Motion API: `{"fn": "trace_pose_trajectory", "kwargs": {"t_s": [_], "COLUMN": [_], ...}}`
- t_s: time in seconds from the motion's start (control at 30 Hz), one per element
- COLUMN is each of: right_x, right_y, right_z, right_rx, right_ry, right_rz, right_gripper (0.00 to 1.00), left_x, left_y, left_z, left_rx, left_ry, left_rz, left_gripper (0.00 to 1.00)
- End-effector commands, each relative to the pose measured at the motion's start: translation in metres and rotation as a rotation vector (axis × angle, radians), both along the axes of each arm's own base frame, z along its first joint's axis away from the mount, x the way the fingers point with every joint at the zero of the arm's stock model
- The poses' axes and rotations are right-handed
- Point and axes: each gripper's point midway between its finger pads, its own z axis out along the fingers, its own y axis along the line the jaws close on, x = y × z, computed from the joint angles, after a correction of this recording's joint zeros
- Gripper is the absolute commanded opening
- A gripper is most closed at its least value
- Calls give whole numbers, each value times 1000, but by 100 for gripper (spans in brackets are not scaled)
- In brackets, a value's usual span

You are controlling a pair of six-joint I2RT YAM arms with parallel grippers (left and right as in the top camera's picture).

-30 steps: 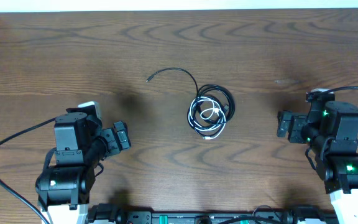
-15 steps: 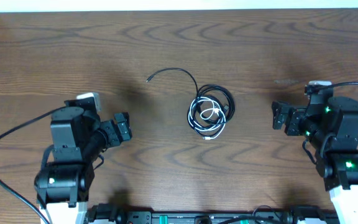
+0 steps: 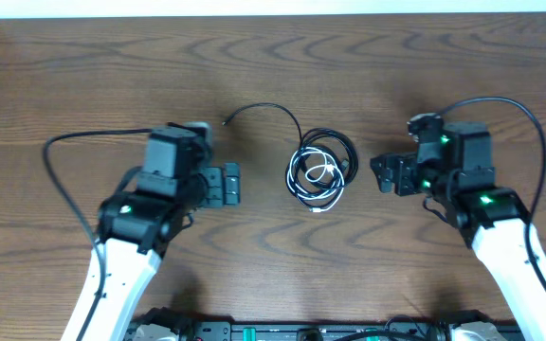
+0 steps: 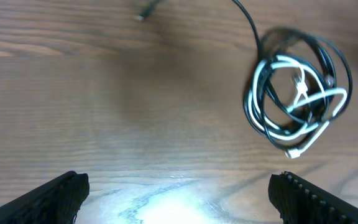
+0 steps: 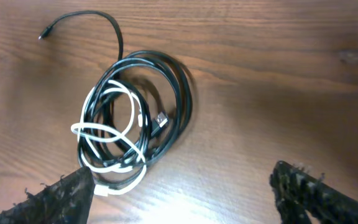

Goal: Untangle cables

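The left gripper (image 3: 233, 184) sits in the left-centre of the overhead view, its jaws spread wide with nothing between them; its dark fingers (image 4: 55, 196) fill the two lower corners of its wrist view. The right gripper (image 3: 379, 175), right of centre, is just as wide and empty.

Between them, touching neither, the cables (image 3: 320, 172) lie in one small coil on the wooden table (image 3: 83, 76). They look light, thin and limp, so a pull on one loop would likely drag the whole bundle instead of freeing a strand. The white cable (image 4: 293, 152) threads through the black loops, its plug poking out at the coil's lower edge: a fair place to pinch. Beyond the coil, a black tail (image 3: 278, 109) arcs toward the upper left and ends in a free plug (image 3: 227, 120), probably the easiest hold.

Count: one white cable. How many black cords form the coil cannot be told. Two grippers.
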Motion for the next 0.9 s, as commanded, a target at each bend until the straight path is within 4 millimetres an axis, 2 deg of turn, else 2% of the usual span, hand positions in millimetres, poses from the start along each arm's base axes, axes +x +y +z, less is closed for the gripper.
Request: {"fn": "trace_pose_trajectory", "kwargs": {"t_s": [0.0, 0.13, 0.27, 0.33, 0.53, 0.63, 0.77, 0.83, 0.87], "right_x": [12, 21, 34, 35, 35, 37, 40, 40, 40], "right_y": [13, 31, 30, 32, 43, 46, 47, 47, 47], "right_z": [-8, -26, -56, -68, -105, -116, -121, -121, -121], "right_rx": [12, 14, -29, -33, -7, 23, 59, 75, 87], "right_ry": [21, 36, 81, 107, 197, 223, 237, 246, 253], "right_rz": [-26, 3, -125, -156, -224, -268, -315, -339, -355], "right_gripper": [84, 75, 71, 64, 54, 47, 34, 24, 13], "left_x": [2, 1, 0, -2, -5, -5, -5, -5, -5], "left_y": [-9, -16, -15, -14, -13, -13, -13, -13, -13], "left_z": [-7, -16, -23, -25, -27, -27, -27, -27, -27], "left_rx": [53, 62, 72, 76, 81, 81, 81, 81, 81], "left_ry": [17, 50, 79, 90, 104, 104, 104, 104, 104], "left_rz": [-42, -61, -61, -61, -62, -62, -62, -62, -62], "left_gripper": [98, 98, 98, 98, 98, 98, 98, 98, 98]}}
